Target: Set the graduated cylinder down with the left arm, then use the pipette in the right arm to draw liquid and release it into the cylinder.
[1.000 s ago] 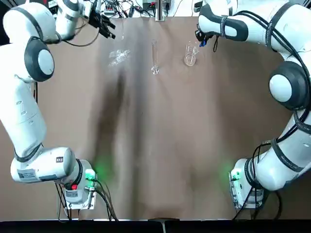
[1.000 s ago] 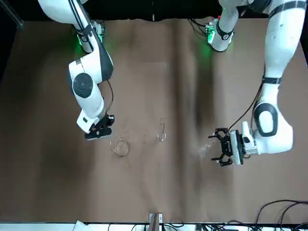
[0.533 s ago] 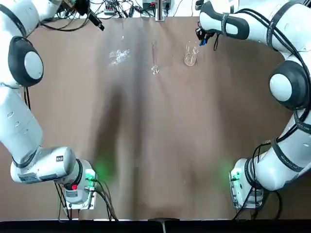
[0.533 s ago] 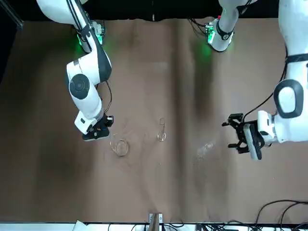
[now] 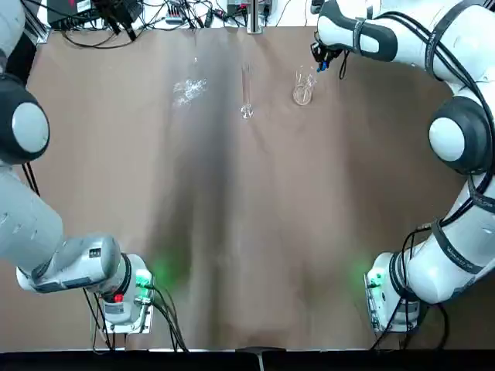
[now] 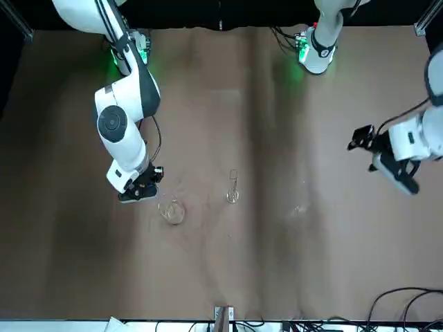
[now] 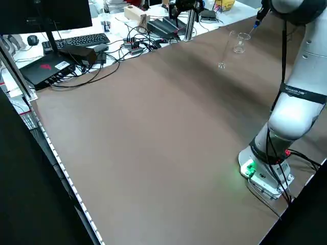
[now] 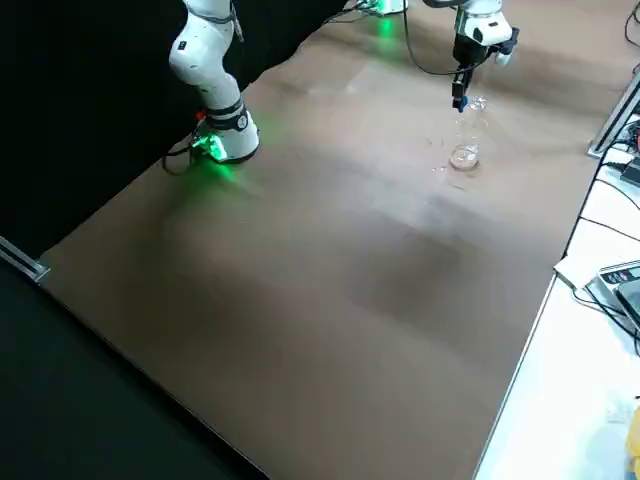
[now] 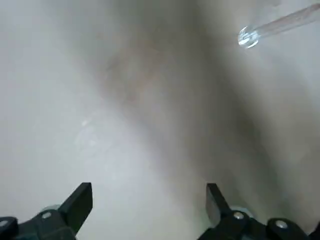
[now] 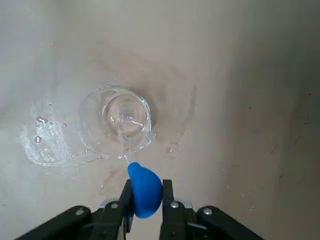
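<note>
The graduated cylinder (image 5: 246, 94) stands upright on the brown table (image 5: 247, 232), free of both grippers; it shows too in the front view (image 6: 232, 187). My left gripper (image 6: 365, 149) hangs off to the robot's left of it, open (image 9: 147, 200) and empty, with the cylinder's mouth (image 9: 247, 36) far off. My right gripper (image 5: 321, 62) is shut on the pipette's blue bulb (image 10: 145, 186). It hovers over the short beaker (image 10: 116, 122), and the pipette's clear tube points down into its mouth. The liquid cannot be made out.
A small irregular patch of spilled liquid lies to the left of the cylinder. Droplets (image 10: 42, 135) wet the table beside the beaker. Cables, a keyboard and boxes (image 7: 76, 48) crowd the far edge and the bench beyond. The arm bases (image 5: 124, 297) stand at the near edge.
My left arm has swung away from the small patch of spilled liquid toward the table's left side, rising. The right gripper stays over the beaker with the pipette.
</note>
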You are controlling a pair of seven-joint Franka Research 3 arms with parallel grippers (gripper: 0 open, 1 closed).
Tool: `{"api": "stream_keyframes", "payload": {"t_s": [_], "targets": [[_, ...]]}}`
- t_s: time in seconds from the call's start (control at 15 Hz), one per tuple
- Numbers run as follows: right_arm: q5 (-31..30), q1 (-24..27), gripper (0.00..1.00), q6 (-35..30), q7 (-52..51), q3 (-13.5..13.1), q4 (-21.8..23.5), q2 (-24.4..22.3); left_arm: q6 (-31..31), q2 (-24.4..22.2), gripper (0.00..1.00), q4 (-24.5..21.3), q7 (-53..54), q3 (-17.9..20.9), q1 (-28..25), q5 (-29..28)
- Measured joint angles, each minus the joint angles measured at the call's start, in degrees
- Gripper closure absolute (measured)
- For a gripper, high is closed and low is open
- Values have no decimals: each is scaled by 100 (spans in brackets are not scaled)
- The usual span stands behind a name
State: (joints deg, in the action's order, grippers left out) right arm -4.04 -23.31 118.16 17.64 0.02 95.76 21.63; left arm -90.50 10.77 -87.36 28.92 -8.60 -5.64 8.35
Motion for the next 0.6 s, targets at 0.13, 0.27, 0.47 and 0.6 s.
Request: {"api": "stream_keyframes", "payload": {"t_s": [0.13,0.27,0.47,0.6], "targets": [[123,17,74,0,4,-6,-5,0,179,-272,0,-44,-171,-3,11,-240],[357,69,74,-1,4,-14,-13,0,248,-596,0,-226,-338,1,4,-343],[512,151,75,-2,4,-15,-22,0,338,-1039,0,-554,-826,6,1,-531],[577,161,76,-4,4,-15,-22,0,431,-1143,0,-648,-1268,12,-1,-602]]}}
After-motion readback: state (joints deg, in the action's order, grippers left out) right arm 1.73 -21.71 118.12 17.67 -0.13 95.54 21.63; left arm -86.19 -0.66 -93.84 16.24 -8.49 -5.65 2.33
